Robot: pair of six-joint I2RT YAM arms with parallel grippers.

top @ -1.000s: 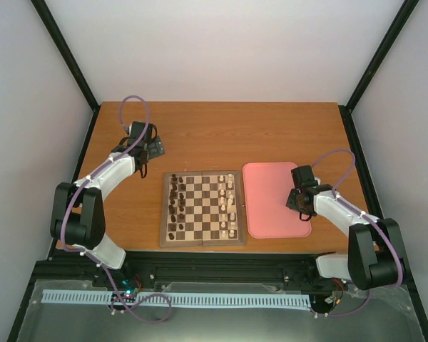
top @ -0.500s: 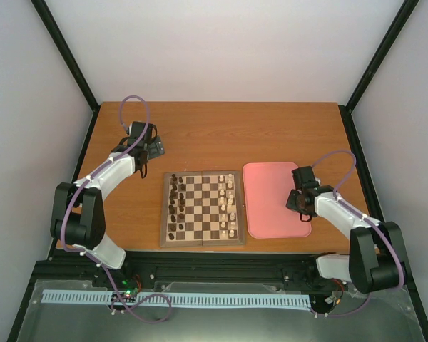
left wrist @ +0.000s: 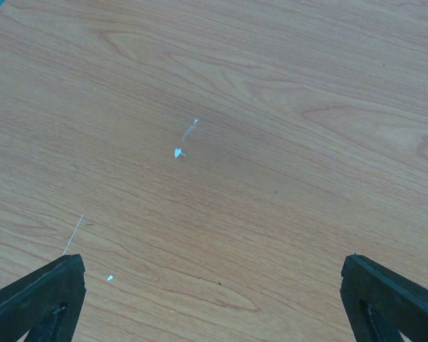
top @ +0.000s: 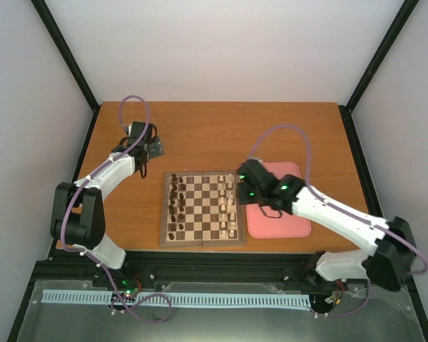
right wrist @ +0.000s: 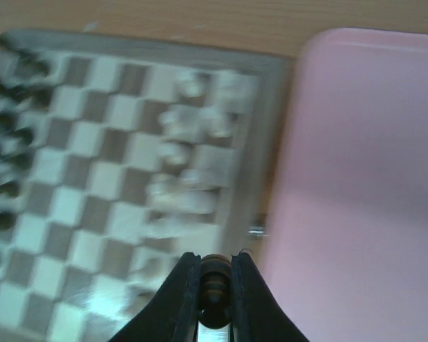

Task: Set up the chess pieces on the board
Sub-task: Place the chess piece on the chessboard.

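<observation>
Currently held: a small dark piece (right wrist: 214, 281), rounded and ringed, clamped in the right gripper (right wrist: 214, 258); only its upper part shows in the gap.
Right fingers (right wrist: 177, 296): closed on that piece from both sides, both inner faces touching it.
Below the right fingers: the line where the board (right wrist: 107, 92) meets the pink tray (right wrist: 364, 178). The board lies ahead and to the left of the tips, the tray ahead and to the right.
Cream pieces (right wrist: 185, 164): just ahead of the right fingertips and slightly left, in the board's rows nearest the tray. They are blurred in the wrist view.
Dark pieces (top: 175, 206): far to the left of the right fingers, lined along the board's opposite side in two rows. An exact count cannot be read.
Right arm, overhead view: stretched across the tray, its head over the board's right border.
Left gripper (left wrist: 212, 260): jaws wide apart, nothing between them.
Left fingers (left wrist: 36, 299): one at each lower corner of the wrist view.
Ahead of the left fingers: bare wood of the table (left wrist: 285, 107), with a few pale flecks (left wrist: 178, 152) between and beyond the tips.
Board relative to the left fingers: well apart, off toward the robot's right and nearer the arm bases.
</observation>
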